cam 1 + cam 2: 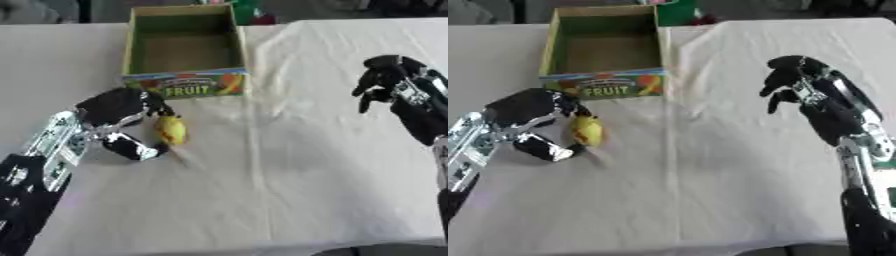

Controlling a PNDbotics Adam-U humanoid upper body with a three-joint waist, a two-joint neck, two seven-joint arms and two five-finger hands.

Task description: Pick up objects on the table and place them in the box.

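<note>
The robot's left hand (118, 112) sits low over the white cloth-covered table (289, 190), toward its left edge, with fingers and thumb curled around a small yellow oval fruit (171, 129). The fruit lies at the hand's right side, between the dark fingers above it and the thumb below it, touching both and resting on the cloth. Just beyond the hand, toward the far edge, stands an open cardboard box (185, 85) with a green inside and a front panel printed with the word FRUIT; the yellow fruit is just in front of that panel, outside the box. The right hand (794, 80) hangs above the table's right side, well apart, fingers curled downward and holding nothing.
</note>
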